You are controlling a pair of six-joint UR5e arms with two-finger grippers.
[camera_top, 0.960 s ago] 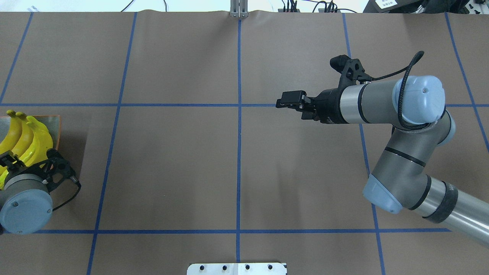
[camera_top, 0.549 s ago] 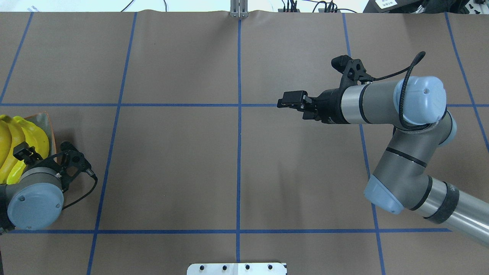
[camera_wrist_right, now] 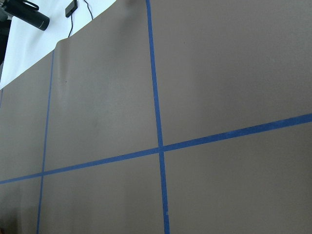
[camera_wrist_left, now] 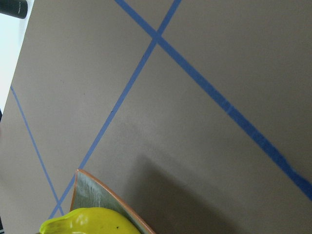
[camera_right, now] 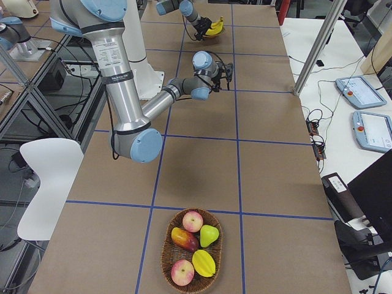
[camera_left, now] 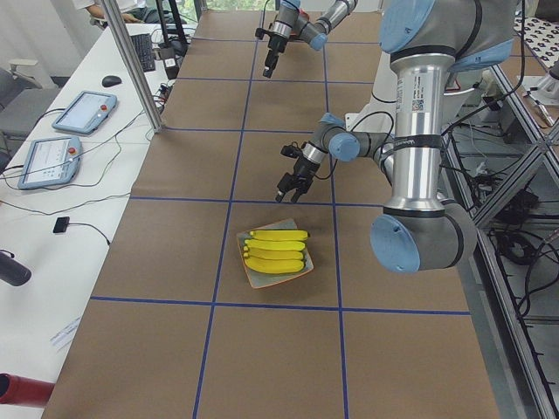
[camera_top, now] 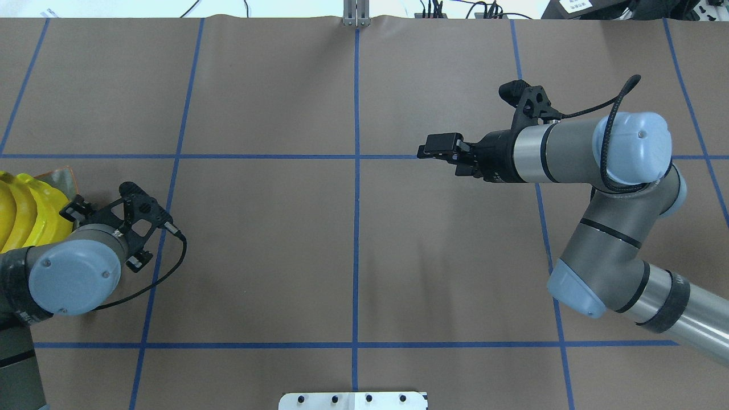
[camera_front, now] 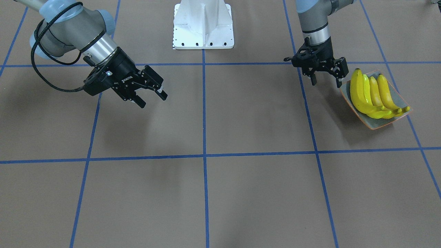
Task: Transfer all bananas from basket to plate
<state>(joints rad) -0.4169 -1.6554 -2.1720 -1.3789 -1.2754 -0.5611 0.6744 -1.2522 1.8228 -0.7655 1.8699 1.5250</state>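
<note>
- left arm (camera_top: pixel 74 276): task looks complete; raise it straight up so you do not nudge the plate (camera_front: pixel 382 122).
- basket (camera_right: pixel 164 252): only the exterior right view shows it, holding other fruit only.
- plate: at the table's (camera_front: pixel 220 193) left end, carrying all four bananas (camera_front: pixel 373 94).
- left gripper (camera_front: pixel 326 82), right gripper (camera_front: pixel 153 100): fingers spread, empty.

overhead from behind, front view opposite, side views from table (camera_top: pixel 256 256) ends, all sharing the plate (camera_front: pixel 375 123)

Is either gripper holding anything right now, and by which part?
Nothing is held. The left gripper is open beside the plate, apart from the bananas lying on it; the right gripper is open above the table.
</note>
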